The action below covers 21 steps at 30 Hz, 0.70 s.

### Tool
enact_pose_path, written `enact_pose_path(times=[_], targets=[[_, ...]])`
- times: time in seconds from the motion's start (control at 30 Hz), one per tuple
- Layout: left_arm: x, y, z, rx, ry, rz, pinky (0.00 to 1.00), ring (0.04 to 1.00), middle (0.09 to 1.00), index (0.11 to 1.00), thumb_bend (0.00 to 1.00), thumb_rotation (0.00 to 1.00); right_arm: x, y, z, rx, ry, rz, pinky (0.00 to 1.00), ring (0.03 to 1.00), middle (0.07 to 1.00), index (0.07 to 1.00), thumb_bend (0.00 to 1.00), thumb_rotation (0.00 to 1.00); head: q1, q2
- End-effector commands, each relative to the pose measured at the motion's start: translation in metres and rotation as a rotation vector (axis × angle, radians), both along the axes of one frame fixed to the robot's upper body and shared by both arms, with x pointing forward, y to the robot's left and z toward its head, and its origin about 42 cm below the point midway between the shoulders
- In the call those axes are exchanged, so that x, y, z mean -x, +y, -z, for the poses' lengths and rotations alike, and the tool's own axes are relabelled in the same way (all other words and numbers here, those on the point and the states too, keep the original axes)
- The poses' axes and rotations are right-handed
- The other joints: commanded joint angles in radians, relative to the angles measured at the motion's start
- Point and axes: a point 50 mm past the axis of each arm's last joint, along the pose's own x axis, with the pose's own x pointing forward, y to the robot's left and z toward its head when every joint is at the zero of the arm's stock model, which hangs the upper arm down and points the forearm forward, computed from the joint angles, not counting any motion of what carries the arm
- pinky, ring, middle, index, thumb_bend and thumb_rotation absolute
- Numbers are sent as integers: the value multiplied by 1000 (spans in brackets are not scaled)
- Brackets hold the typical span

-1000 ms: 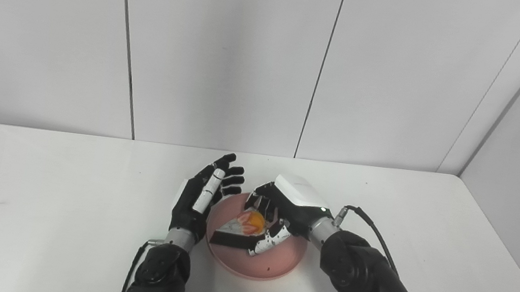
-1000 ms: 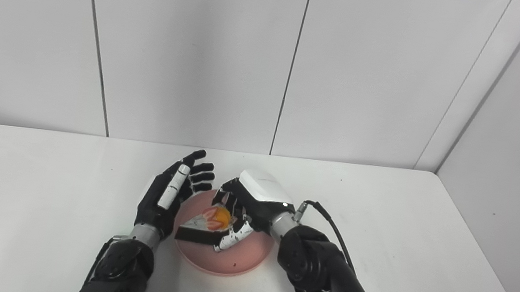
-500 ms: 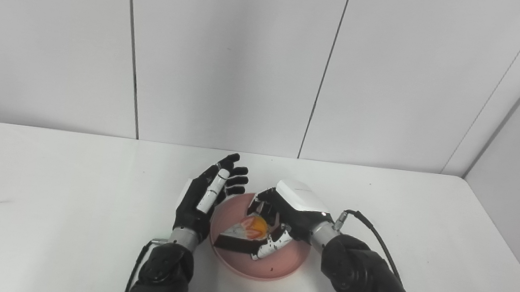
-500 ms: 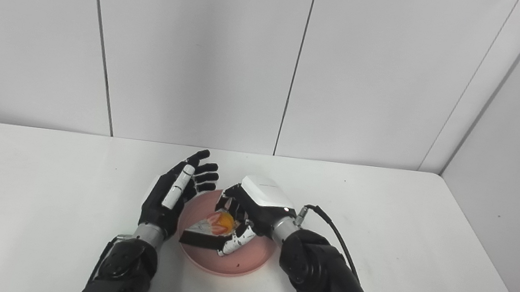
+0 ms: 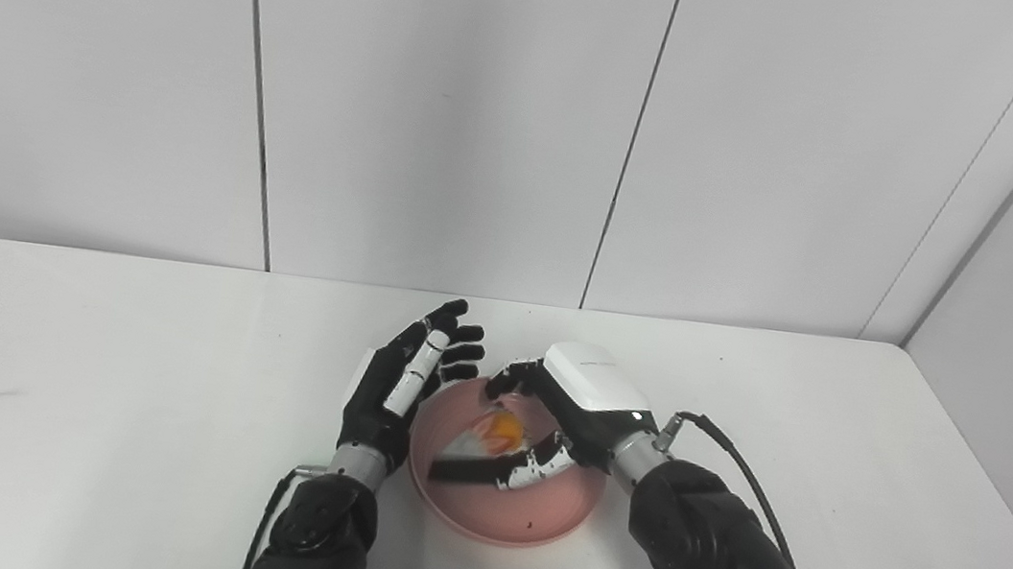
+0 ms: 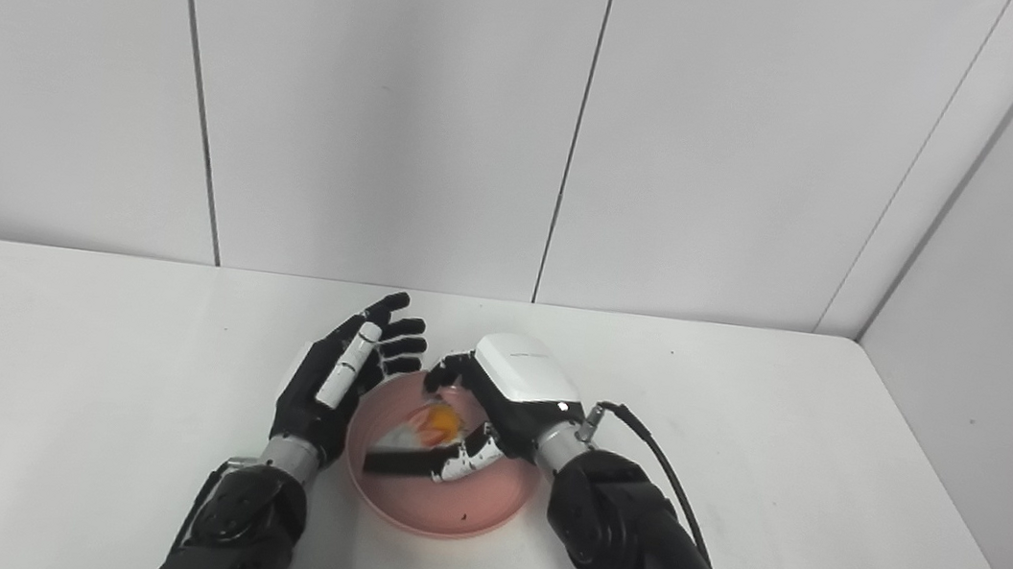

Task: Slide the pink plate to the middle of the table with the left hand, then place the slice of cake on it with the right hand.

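Note:
The pink plate (image 5: 525, 530) sits near the middle of the white table (image 5: 116, 391). On it lies the slice of cake (image 5: 493, 435), white with a dark side and orange-red fruit on top. My right hand (image 5: 564, 408) hovers over the plate's far right part, opening. Its fingers (image 5: 504, 383) are raised behind the cake, and its thumb (image 5: 534, 467) lies by the cake's dark side. My left hand (image 5: 397, 387) stands open against the plate's left rim, fingers stretched toward the wall and holding nothing.
White wall panels (image 5: 451, 104) rise behind the table's far edge. A black cable (image 5: 736, 458) loops from my right wrist over the table. Bare table surface lies to the left and right of the hands.
My right hand's fingers have spread a little and lifted off the cake, which lies about where it was on the plate. The left hand has stayed put. The camera shifted slightly early on.

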Motion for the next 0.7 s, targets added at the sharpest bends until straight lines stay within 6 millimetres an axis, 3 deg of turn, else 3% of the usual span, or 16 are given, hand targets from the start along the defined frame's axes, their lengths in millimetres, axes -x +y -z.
enact_pose_path(times=[0.0, 0.07, 0.1, 0.23, 0.53, 0.57, 0.67], targets=[[25, 5, 48, -22, 161, 5, 648, 691, 706, 746, 628, 677, -1, -3, -23, -10, -97, -4, 844, 866, 850, 725, 996, 283, 0, 2], [26, 7, 49, -27, 158, 6, 650, 690, 704, 742, 633, 677, 1, -5, -24, -6, -97, 0, 902, 890, 870, 740, 1000, 322, -2, 3], [26, 7, 49, -30, 157, 6, 658, 688, 699, 732, 645, 674, 2, -6, -24, -4, -96, 3, 980, 920, 899, 770, 1000, 429, -2, 3], [26, 11, 50, -36, 158, 9, 664, 699, 714, 735, 654, 671, 7, -11, -25, -11, -102, 5, 999, 933, 911, 801, 1000, 557, -8, 5], [27, 20, 47, -37, 156, -3, 640, 677, 698, 731, 673, 669, 16, -28, -24, -171, -107, 5, 1000, 933, 907, 840, 1000, 575, 7, 12], [27, 22, 47, -36, 155, -6, 638, 680, 700, 730, 674, 671, 16, -30, -21, -203, -129, 3, 978, 917, 894, 835, 1000, 606, 14, 12], [26, 29, 45, -28, 155, -20, 643, 690, 698, 729, 681, 671, 15, -36, -10, -335, -200, 20, 829, 852, 849, 825, 984, 840, 24, 10]])
